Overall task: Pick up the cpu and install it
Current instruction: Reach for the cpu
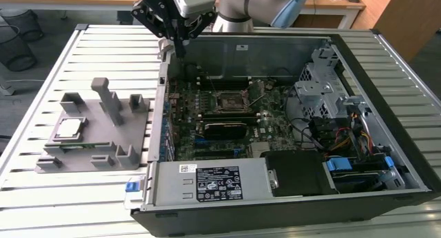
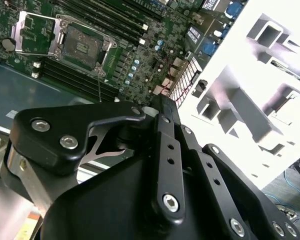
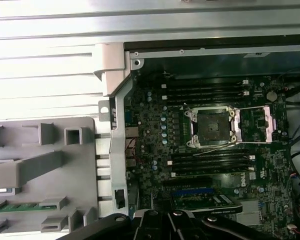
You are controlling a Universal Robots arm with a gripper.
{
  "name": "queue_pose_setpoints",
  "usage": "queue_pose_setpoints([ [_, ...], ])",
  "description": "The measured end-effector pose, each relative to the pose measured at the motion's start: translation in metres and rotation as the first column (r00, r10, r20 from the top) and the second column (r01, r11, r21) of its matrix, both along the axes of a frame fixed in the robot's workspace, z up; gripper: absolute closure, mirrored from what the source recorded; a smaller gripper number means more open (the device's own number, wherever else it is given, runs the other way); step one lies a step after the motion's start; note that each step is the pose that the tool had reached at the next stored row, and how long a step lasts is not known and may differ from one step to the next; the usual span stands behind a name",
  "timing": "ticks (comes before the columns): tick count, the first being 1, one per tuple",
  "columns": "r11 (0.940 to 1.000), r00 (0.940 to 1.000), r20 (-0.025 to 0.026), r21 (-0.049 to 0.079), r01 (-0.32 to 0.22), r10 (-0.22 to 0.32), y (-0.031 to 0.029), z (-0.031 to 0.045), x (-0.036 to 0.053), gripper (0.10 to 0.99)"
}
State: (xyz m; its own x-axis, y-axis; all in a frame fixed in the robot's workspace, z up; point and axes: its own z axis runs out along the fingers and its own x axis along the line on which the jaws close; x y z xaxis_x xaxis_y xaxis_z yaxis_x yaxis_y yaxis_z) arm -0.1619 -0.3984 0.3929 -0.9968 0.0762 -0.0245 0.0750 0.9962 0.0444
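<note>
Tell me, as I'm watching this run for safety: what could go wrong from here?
1. The gripper hangs by the case wall, apart from the cpu on the grey fixture; a low move toward it might clip that wall or the fixture's tall post.
2. The socket lies open; a tilted cpu might seat badly.

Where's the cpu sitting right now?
In the exterior view, the cpu lies on the grey plastic fixture at that view's left, outside the open computer case, well apart from the gripper.
</note>
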Motion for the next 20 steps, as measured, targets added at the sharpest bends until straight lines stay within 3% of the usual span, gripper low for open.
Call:
queue_pose_setpoints([
  [20, 1.0000, 1.0000, 0.0000, 0.000, 0.000, 0.000, 0.0005, -0.0009, -0.0279, 0.980],
])
